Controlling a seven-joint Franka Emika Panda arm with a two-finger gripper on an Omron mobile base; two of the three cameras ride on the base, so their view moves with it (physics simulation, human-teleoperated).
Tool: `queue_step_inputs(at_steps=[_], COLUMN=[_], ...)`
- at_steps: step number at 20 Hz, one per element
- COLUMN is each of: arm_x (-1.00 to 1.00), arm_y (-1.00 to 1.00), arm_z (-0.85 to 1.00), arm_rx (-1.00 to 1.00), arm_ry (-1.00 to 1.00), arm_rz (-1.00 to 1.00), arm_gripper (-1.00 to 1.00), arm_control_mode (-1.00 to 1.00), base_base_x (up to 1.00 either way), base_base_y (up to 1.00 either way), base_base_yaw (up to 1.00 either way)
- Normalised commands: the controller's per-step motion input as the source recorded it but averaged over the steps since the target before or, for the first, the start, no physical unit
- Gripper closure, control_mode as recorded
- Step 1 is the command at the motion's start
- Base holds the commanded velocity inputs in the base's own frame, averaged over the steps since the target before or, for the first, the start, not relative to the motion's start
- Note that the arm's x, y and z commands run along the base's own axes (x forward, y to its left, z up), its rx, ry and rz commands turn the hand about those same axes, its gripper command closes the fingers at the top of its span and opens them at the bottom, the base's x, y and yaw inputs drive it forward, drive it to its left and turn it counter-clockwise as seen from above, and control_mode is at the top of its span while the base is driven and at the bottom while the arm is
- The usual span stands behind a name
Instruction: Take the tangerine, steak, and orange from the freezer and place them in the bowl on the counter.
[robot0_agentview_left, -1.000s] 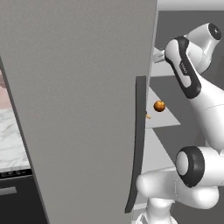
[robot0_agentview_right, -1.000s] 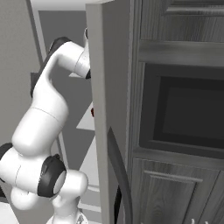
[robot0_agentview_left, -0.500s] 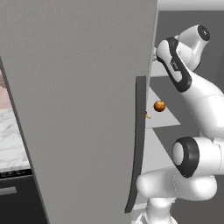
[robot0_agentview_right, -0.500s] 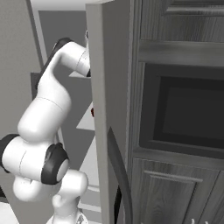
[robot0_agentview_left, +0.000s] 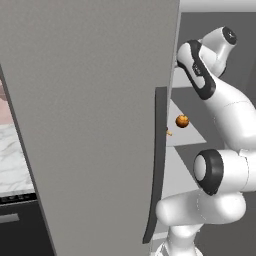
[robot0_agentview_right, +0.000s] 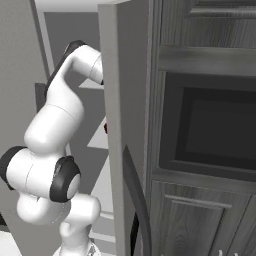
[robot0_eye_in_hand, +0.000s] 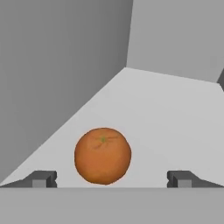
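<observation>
In the hand view the gripper (robot0_eye_in_hand: 109, 179) is spread wide and holds nothing; its two dark fingertips (robot0_eye_in_hand: 41, 178) stand well apart. Just beyond them, nearer the left fingertip, an orange (robot0_eye_in_hand: 103, 155) sits on a pale freezer shelf (robot0_eye_in_hand: 175, 118), close to the shelf's near edge. Grey freezer walls meet at the shelf's far corner.

From the left base view, the open freezer door (robot0_agentview_left: 95, 115) with its dark handle (robot0_agentview_left: 156, 165) is nearest; past it a small orange fruit (robot0_agentview_left: 182, 121) rests on a lower shelf.
</observation>
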Motion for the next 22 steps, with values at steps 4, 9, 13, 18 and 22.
queue_step_inputs(at_steps=[4, 9, 13, 18, 22], arm_x=[0.0, 0.0, 0.0, 0.04, 0.0], arm_y=[0.01, 0.06, 0.11, 0.21, 0.1], arm_z=[-0.11, -0.13, -0.11, -0.09, -0.02], arm_rx=[-0.01, 0.0, 0.0, 0.0, 0.0], arm_ry=[0.0, 0.0, 0.0, 0.0, 0.0], arm_rz=[0.03, 0.05, 0.05, 0.01, 0.0], arm_gripper=[-1.0, -1.0, -1.0, -1.0, -1.0], arm_control_mode=[-1.0, -1.0, -1.0, -1.0, -1.0], base_base_x=[0.0, 0.0, 0.0, 0.0, 0.0], base_base_y=[0.0, 0.0, 0.0, 0.0, 0.0], base_base_yaw=[0.0, 0.0, 0.0, 0.0, 0.0])
